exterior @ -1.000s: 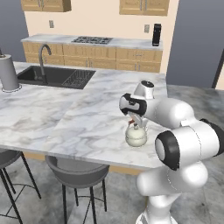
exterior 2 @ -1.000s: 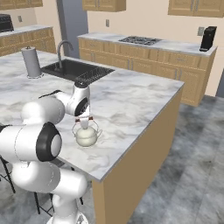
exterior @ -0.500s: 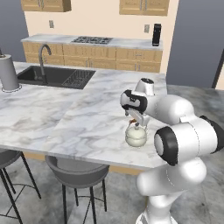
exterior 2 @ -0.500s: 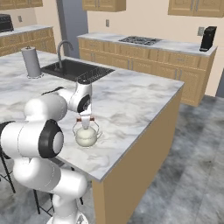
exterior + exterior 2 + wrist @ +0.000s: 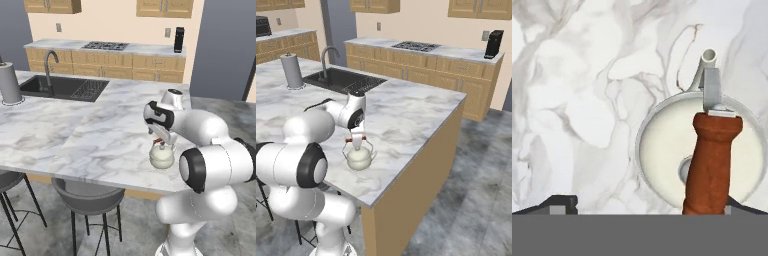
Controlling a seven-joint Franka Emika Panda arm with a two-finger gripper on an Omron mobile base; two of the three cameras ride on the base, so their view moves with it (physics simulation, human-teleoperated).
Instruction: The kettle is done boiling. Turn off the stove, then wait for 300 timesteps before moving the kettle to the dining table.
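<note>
My gripper (image 5: 357, 141): directly above the kettle, jaws spread wide and holding nothing; in the hand view the reddish-brown handle bar sits between the two dark tips at the bottom edge.
Kettle (image 5: 162, 156): upright on the marbled surface just under my gripper, near the surface's front edge; cream body, wire handle arched over it, spout (image 5: 707, 59) pointing away from me in the hand view.
Surface (image 5: 75, 135): white-and-grey marbled slab, the dining table, carrying the kettle.
Stools (image 5: 89, 197): round grey seats on thin metal legs, tucked under the near edge of the surface.
Sink (image 5: 340, 79): dark basin set in the slab, with an arched faucet at its near side.
Paper towel roll (image 5: 292, 71): upright, beside the sink.
Stove (image 5: 415, 46): on the far counter, well apart from the kettle.
Coffee machine (image 5: 493, 44): black, on that same far counter.
</note>
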